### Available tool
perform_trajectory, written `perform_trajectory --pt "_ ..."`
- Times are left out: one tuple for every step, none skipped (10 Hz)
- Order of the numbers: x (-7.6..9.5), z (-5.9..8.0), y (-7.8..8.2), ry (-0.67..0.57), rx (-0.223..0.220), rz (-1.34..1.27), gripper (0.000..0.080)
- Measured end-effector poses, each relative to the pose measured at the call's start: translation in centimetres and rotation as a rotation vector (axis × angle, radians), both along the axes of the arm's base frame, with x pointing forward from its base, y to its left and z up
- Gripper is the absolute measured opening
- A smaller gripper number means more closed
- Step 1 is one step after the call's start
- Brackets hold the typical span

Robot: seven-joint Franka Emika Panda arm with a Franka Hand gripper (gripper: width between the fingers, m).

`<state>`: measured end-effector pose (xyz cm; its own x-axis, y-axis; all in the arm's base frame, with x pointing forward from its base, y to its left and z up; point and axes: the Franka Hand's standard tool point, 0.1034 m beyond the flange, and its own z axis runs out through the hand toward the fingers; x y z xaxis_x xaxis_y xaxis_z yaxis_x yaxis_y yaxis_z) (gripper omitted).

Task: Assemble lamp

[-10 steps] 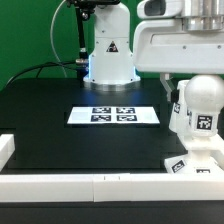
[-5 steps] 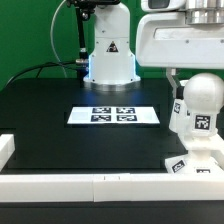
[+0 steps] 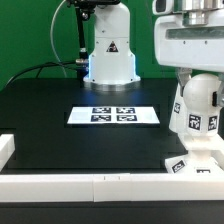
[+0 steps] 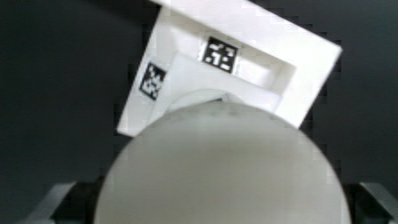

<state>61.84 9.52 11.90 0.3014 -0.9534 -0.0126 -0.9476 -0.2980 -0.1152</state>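
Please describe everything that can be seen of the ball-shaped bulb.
The bulb looks like matte white plastic, with a round top and a lower body that carries black-and-white square tags. It stands upright on the flat square base, at the exterior view's right. The end effector is directly above it; it grips the bulb.

On my feed the black desk (image 3: 45,125) carries the marker board (image 3: 114,115), lying flat near its middle. A long white rail (image 3: 90,187) runs along the near edge. A green backdrop (image 3: 25,35) stands behind.
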Motion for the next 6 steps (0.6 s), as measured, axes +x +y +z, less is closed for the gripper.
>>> perform_trajectory --pt "-0.10 -0.05 0.11 0.000 0.044 -0.130 0.0574" --pt "-0.05 -0.09 0.20 -0.009 0.092 -0.314 0.0574" --pt "-0.09 -0.10 0.16 -0.017 0.120 -0.439 0.0574" --pt "-0.09 -0.09 0.01 -0.016 0.121 -0.450 0.0574" --pt "-0.10 -0.11 0.07 -0.016 0.120 -0.441 0.0576" --pt "-0.19 -0.17 0.08 -0.012 0.108 -0.393 0.0576"
